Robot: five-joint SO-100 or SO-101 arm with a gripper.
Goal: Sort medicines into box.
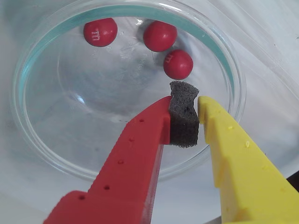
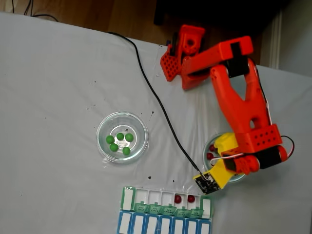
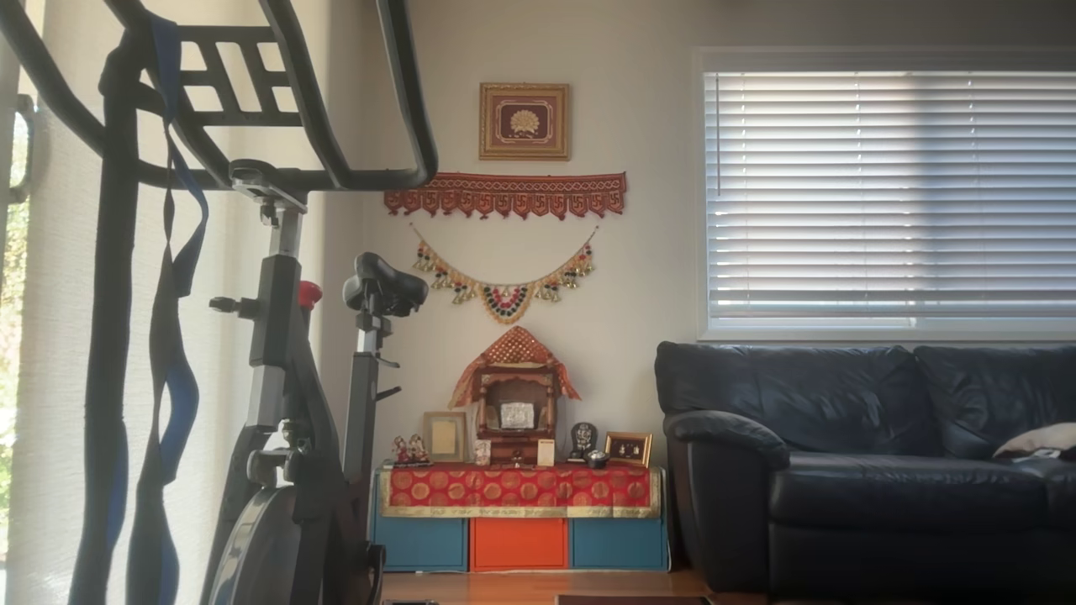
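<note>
In the wrist view, three dark red medicines [image 1: 160, 36] lie at the far side of a round glass dish [image 1: 70, 140]. My gripper [image 1: 184, 100] is over the dish, its tips just short of the nearest red ball [image 1: 178, 64]. The red finger [image 1: 140, 149] and yellow finger [image 1: 233, 149] are shut, with only the black foam pad [image 1: 183, 116] between them. In the fixed view, my gripper [image 2: 220, 148] hangs over the right dish [image 2: 239, 178]. The box [image 2: 127, 199] lies below it, lids open, with two red balls [image 2: 178, 199] in neighbouring compartments. Several green medicines [image 2: 120, 142] lie in the left dish [image 2: 141, 127].
A blue-and-white organiser row [image 2: 161, 225] lies directly below the box at the table's bottom edge. A black cable [image 2: 156, 97] runs across the white cloth from the top to the wrist camera [image 2: 207, 183]. The arm's base [image 2: 187, 48] stands at the top.
</note>
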